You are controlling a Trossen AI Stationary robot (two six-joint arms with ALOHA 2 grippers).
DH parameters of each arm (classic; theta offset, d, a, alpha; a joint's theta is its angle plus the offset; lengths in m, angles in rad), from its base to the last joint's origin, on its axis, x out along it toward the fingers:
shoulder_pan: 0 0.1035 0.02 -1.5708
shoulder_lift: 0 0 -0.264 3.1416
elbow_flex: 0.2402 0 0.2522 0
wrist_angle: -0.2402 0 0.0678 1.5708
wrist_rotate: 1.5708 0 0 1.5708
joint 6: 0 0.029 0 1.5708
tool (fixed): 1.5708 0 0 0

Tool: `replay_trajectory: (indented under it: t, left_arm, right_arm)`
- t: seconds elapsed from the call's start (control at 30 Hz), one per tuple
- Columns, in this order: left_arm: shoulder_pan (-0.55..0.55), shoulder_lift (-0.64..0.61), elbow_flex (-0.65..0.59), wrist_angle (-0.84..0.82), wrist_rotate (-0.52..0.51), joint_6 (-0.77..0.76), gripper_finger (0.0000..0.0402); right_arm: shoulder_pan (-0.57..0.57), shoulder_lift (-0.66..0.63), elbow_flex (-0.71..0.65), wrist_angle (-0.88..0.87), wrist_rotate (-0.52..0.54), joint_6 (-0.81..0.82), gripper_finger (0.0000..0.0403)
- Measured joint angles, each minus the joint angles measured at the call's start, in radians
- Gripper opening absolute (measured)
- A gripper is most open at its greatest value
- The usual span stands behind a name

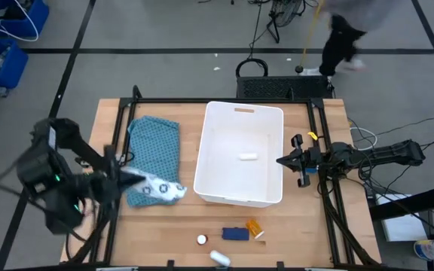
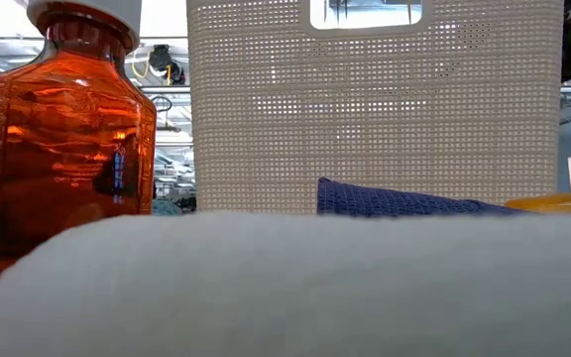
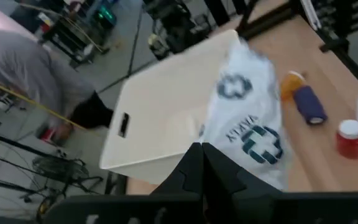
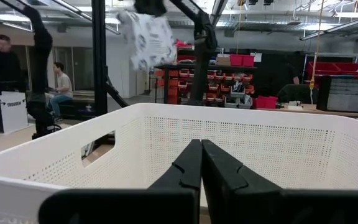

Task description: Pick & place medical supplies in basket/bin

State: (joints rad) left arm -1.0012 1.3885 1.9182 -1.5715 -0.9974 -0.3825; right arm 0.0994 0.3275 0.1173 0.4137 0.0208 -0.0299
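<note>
The left claw (image 1: 130, 179), pinched on the white printed packet (image 1: 157, 187), holds it in the air beside the white tub (image 1: 206, 150); a thin, floppy packet could slip or catch the rim. The right claw (image 1: 283, 160) waits pressed together at the tub's other side. One white tube (image 1: 248, 156) lies inside. On the worktop (image 1: 300, 226): one orange pill bottle (image 1: 255, 227), one blue piece (image 1: 236, 234), one red bottle (image 1: 201, 240), one more white roll (image 1: 219, 258), one teal cloth (image 1: 154, 147).

The wooden table (image 1: 330, 226) carries the white bin (image 1: 239, 153) at its middle and a teal cloth (image 1: 154, 147) to the left. Along the near edge lie a red small bottle (image 1: 201, 240), a white tube (image 1: 219, 258), a blue piece (image 1: 235, 234) and an orange pill bottle (image 1: 255, 227).
</note>
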Motion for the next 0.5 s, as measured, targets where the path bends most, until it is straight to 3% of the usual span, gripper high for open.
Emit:
replay_trajectory:
  t: [0.3,0.43,0.5]
  left_arm:
    - [0.000,-0.143,0.000,0.000,-0.052,0.033,0.0000]
    - [0.011,-0.140,0.000,0.000,-0.031,0.030,0.0000]
    - [0.025,-0.134,-0.006,0.003,0.036,-0.011,0.0001]
  right_arm:
    - [0.000,0.000,0.000,0.000,0.000,-0.001,0.0000]
    - [0.000,0.000,0.000,0.000,0.000,-0.015,0.0000]
    - [0.000,0.000,0.000,0.000,0.001,-0.020,0.0000]
